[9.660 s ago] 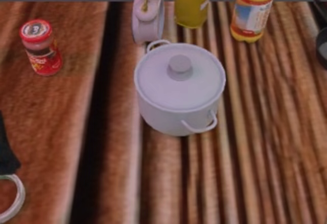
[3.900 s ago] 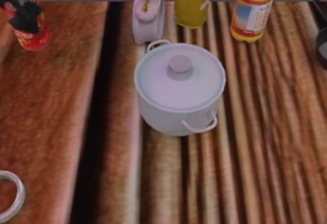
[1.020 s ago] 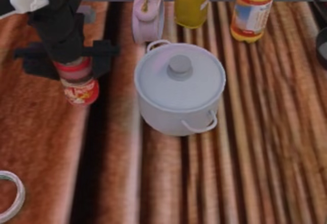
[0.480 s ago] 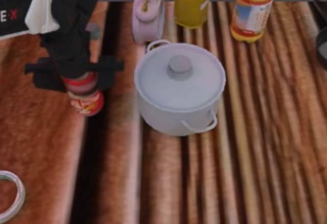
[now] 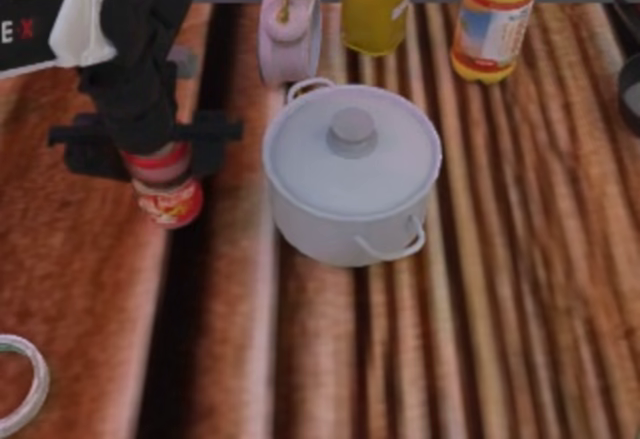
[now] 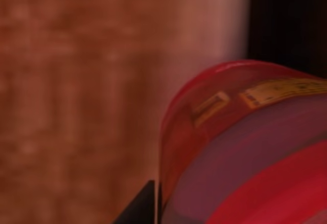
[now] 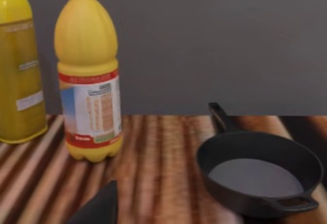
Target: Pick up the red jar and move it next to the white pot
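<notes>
Your left end effector (image 5: 150,151) grips the small red jar (image 5: 168,197); bare striped wooden desk (image 5: 230,189) separates it from the large white lidded pot (image 5: 350,184).

2 yellow bottles (image 5: 497,14) at back, small white alarm clock, black pan (image 7: 258,175) far right, wood table (image 5: 500,309)

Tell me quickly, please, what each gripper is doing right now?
Left gripper: closed on the red jar, left of the white pot.
Right gripper: empty, holding nothing.

Striped brown wood table (image 5: 520,289), plain grey wall (image 7: 214,40) behind far edge; even light.
</notes>
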Action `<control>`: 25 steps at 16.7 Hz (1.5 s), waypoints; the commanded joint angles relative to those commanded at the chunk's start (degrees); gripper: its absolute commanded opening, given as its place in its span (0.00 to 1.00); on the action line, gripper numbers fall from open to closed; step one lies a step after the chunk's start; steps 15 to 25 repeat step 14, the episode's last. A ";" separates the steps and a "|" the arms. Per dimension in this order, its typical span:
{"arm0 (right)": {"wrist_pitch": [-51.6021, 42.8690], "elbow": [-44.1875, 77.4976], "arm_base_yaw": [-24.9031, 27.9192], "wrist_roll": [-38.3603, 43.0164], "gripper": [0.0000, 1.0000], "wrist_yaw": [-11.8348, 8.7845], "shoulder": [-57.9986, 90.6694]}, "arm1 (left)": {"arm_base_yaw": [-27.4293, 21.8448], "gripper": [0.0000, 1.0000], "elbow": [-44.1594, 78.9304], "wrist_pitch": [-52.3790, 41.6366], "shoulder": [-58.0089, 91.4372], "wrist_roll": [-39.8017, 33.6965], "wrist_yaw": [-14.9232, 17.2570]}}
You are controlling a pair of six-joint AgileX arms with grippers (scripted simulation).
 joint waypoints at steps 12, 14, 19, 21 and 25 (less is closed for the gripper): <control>0.00 0.00 0.00 0.00 1.00 0.00 0.00 | 0.00 1.00 0.00 0.00 0.00 0.00 0.00; 0.00 0.00 0.00 0.00 1.00 0.00 0.00 | 0.00 1.00 0.00 0.00 0.00 0.00 0.00; 0.00 0.00 0.00 0.00 1.00 0.00 0.00 | 0.00 1.00 0.00 0.00 0.00 0.00 0.00; 0.00 0.00 0.00 0.00 1.00 0.00 0.00 | 0.00 1.00 0.00 0.00 0.00 0.00 0.00; 0.00 0.00 0.00 0.00 1.00 0.00 0.00 | 0.00 1.00 0.00 0.00 0.00 0.00 0.00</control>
